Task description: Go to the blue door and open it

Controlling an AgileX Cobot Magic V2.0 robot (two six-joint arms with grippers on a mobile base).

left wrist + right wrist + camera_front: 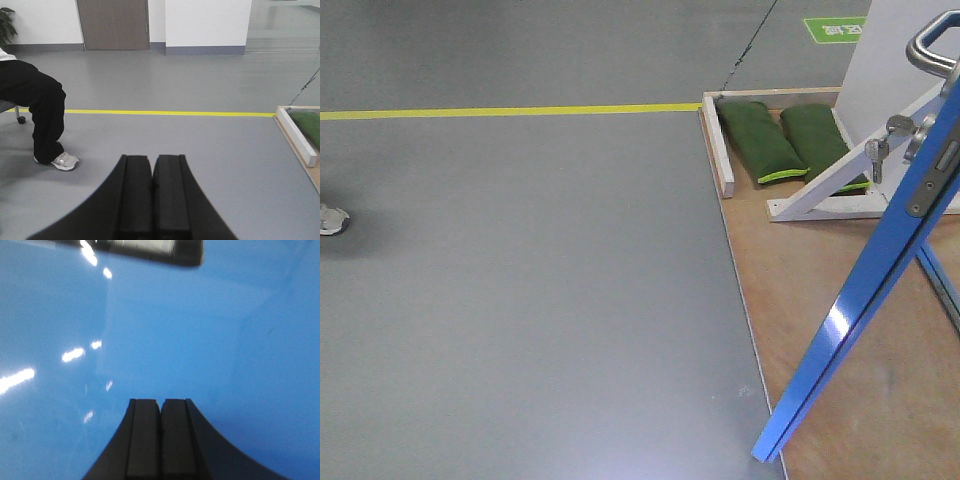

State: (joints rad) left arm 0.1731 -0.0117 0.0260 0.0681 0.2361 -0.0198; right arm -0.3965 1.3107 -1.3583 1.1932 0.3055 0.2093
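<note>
The blue door (865,300) stands swung out at the right of the front view, seen edge-on, with its silver lever handle (932,48) at the top right, a lock with keys (876,152) below it and a metal latch plate (938,168) on the edge. In the right wrist view the glossy blue door (200,340) fills the frame close in front of my right gripper (161,402), which is shut and empty. My left gripper (152,159) is shut and empty, pointing over the grey floor, away from the door.
The door stands on a wooden base board (840,400) with white frame braces (830,190) and two green sandbags (785,140). A yellow floor line (165,113) crosses the floor. A seated person's leg and shoe (50,125) are at the left.
</note>
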